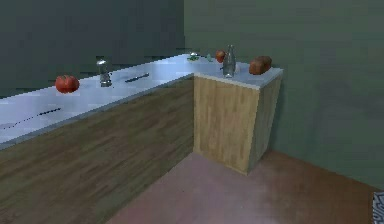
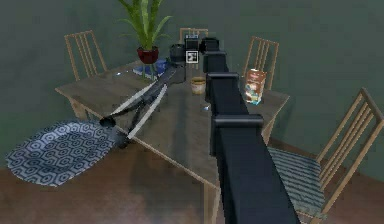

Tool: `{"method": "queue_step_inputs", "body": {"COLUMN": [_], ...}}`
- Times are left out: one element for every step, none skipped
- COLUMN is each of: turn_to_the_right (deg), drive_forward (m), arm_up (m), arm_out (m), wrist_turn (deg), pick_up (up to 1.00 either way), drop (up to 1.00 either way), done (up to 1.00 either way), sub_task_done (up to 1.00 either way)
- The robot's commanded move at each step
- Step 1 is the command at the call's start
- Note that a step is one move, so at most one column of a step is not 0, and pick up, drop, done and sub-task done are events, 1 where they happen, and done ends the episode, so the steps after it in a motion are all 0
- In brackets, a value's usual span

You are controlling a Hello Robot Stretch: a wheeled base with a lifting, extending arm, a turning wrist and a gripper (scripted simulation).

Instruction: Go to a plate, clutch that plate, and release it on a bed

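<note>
While the dark square arm (image 2: 235, 130) reaches over the brown wooden dining table (image 2: 92, 96), its gripper (image 2: 112, 124) holds the round blue-patterned plate (image 2: 60, 152) past the table's edge, clear of the floor. I cannot tell how the jaws stand.

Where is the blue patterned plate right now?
In the arm side view's lower left, the plate hangs from the far end of the gripper, just off the near edge of the wooden table, above the floor.

Round blue patterned plate (image 2: 62, 153), tilted, hangs from pincer (image 2: 116, 127), clear of table (image 2: 100, 95)
</note>
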Motion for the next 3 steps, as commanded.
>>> {"method": "queue_step_inputs", "body": {"turn_to_the_right": [0.0, -45.0, -45.0], "drive_forward": [0.00, 0.00, 0.00], "arm_up": [0.00, 0.00, 0.00], "arm_out": [-0.42, 0.00, 0.00], "wrist_turn": [0.0, 0.0, 0.0], "pick_up": [0.00, 0.00, 0.00], "drop": [0.00, 0.00, 0.00], "done": [0.00, 0.00, 0.00], "sub_task_done": [0.00, 0.00, 0.00]}}
